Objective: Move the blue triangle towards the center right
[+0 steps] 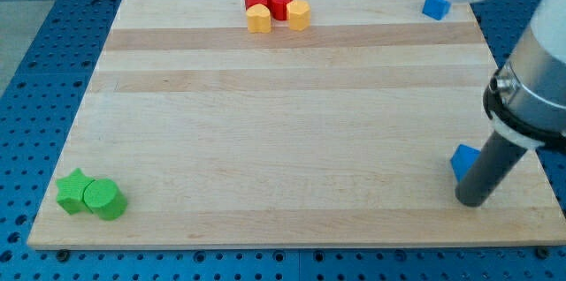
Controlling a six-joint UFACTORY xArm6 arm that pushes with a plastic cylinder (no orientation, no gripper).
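Observation:
A blue block [462,160], which looks like the triangle, lies on the wooden board [283,140] near the view's lower right. Its right side is hidden behind my dark rod. My tip [471,201] rests on the board just below and to the right of this block, touching it or nearly so. A second blue block [434,5] sits at the board's top right corner; its shape is not clear.
Two red blocks [270,2] and two yellow blocks [279,18] cluster at the top middle. A green star [74,191] and a green cylinder [105,200] sit together at the bottom left. The board's right edge is close to my tip.

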